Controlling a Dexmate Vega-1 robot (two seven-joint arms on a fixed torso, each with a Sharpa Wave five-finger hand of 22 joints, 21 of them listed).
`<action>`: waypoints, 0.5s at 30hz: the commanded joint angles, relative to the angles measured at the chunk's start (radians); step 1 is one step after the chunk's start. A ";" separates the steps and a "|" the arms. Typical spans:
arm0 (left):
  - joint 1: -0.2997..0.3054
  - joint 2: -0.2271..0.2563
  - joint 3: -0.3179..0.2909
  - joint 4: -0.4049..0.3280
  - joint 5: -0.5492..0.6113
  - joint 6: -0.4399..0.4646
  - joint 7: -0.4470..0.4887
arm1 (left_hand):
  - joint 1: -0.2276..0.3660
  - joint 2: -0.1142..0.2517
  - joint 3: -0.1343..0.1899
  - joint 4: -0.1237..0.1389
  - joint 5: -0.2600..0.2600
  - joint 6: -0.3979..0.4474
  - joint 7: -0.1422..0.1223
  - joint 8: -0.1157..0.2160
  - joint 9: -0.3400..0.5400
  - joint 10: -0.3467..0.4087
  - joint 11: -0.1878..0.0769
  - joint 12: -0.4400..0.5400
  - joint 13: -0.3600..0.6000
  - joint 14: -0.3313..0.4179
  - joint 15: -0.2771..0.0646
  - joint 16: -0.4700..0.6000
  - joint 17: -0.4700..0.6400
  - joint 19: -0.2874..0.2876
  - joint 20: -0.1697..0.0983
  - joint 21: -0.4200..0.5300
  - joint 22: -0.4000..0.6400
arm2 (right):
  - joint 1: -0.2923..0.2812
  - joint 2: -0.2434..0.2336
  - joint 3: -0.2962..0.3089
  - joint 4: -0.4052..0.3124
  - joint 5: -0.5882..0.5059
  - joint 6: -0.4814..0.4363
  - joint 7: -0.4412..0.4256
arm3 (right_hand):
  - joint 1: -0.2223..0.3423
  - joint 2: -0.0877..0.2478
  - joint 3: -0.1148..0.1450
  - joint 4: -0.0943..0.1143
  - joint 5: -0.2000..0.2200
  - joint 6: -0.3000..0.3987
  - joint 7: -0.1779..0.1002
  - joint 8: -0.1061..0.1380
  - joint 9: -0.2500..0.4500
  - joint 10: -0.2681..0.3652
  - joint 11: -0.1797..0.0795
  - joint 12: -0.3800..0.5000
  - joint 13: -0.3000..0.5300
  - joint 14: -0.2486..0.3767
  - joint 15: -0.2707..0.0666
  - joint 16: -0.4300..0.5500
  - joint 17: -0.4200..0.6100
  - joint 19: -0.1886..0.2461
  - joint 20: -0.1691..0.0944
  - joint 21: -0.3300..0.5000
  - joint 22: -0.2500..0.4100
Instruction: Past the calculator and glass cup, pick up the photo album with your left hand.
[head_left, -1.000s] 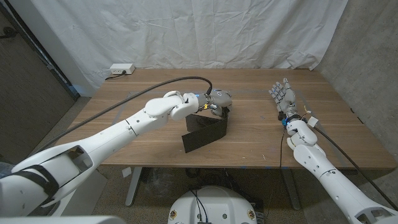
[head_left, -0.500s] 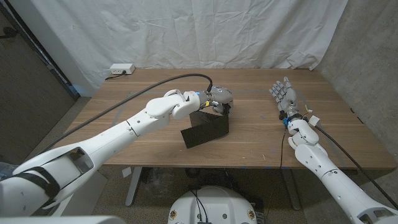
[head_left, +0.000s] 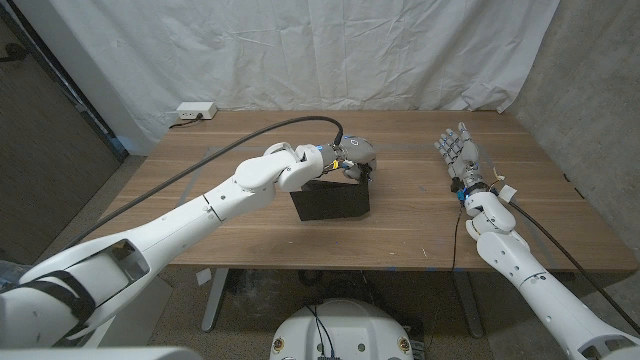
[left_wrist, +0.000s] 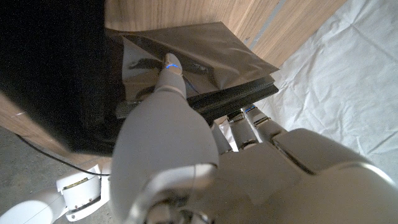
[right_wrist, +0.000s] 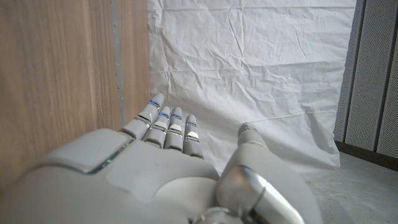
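The photo album (head_left: 333, 201) stands on the table (head_left: 420, 230), its top edge gripped by the left hand (head_left: 352, 160).

Bare table (head_left: 410, 215) lies between the photo album (head_left: 333, 201) (standing, mid-table) and the right hand (head_left: 458, 156).

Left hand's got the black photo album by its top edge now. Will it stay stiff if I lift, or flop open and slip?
The photo album will probably flop some: in the left wrist view its cover and pages are splayed apart. The left hand grips only its top edge, so it may swing. The glossy surface looks slippery; lift slowly.
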 joint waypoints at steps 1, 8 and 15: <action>0.008 0.005 -0.012 -0.041 0.014 0.025 -0.019 | 0.003 0.010 0.001 0.007 -0.002 0.044 0.046 -0.003 0.004 0.020 0.008 0.004 0.016 0.007 -0.149 0.002 0.003 0.008 -0.072 0.004 0.005 | 0.001 -0.005 0.000 -0.009 0.000 -0.003 0.004 | 0.002 0.010 0.004 -0.003 -0.001 0.003 0.001 0.000 0.005 0.008 -0.002 0.007 0.003 0.009 -0.002 0.000 0.003 0.009 -0.007 -0.004 0.003; 0.014 0.005 -0.026 -0.059 0.016 0.043 -0.023 | 0.004 0.011 0.003 0.008 -0.004 0.056 0.055 -0.001 0.005 0.024 0.008 0.001 0.020 0.010 -0.149 0.000 0.003 0.007 -0.074 0.003 0.005 | 0.002 -0.005 -0.002 -0.012 -0.002 -0.006 0.002 | 0.002 0.011 0.004 -0.004 -0.001 0.003 0.002 0.000 0.005 0.009 0.000 0.007 0.003 0.009 -0.002 -0.001 0.003 0.010 -0.006 -0.006 0.003; 0.019 0.011 -0.040 -0.076 -0.007 0.045 -0.036 | 0.004 0.012 0.004 0.009 -0.005 0.063 0.058 0.001 0.005 0.026 0.008 0.000 0.022 0.011 -0.149 -0.001 0.003 0.007 -0.074 0.002 0.006 | 0.002 -0.008 -0.005 -0.023 -0.010 -0.010 -0.009 | 0.002 0.011 0.004 -0.004 -0.001 0.003 0.001 0.000 0.005 0.008 0.000 0.007 0.003 0.009 -0.002 -0.001 0.003 0.010 -0.006 -0.007 0.003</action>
